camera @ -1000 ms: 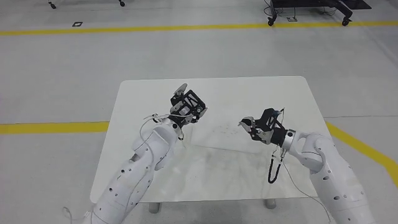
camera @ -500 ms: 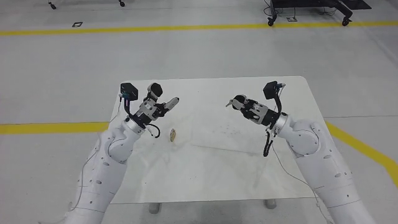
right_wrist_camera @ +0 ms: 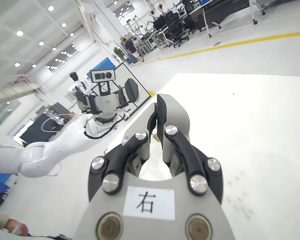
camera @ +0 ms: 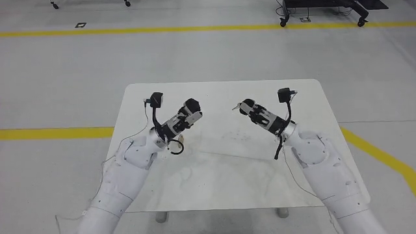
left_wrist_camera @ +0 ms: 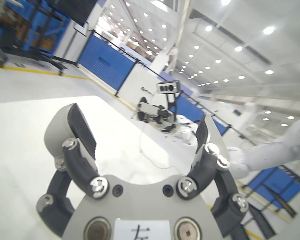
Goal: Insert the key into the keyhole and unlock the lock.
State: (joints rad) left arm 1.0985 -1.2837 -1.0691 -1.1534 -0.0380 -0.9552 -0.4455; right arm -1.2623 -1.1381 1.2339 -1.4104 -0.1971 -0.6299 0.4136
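A small brass lock (camera: 181, 143) lies on the white table (camera: 260, 175), just below my left wrist and beside its cable loop. My left gripper (camera: 193, 109) hangs above the table's left half, open, with nothing between its ribbed pads (left_wrist_camera: 81, 131). My right gripper (camera: 243, 108) is held over the table's middle, facing the left one, its fingers (right_wrist_camera: 162, 116) pressed together. A thin sliver, seemingly the key (camera: 235, 108), sticks out of its tip. The left wrist view shows that right gripper (left_wrist_camera: 146, 112) across the table. Through the shut fingers' gap a tan bit, probably the lock (right_wrist_camera: 155, 138), shows.
Faint scuff marks (camera: 224, 136) mark the table's middle. A black cable (camera: 281, 148) hangs from my right wrist near the table's right part. The table's front half is bare white surface.
My left gripper swung left and then back right, leaving the lock lying on the table. My right gripper rose toward the table's far middle and stays shut.
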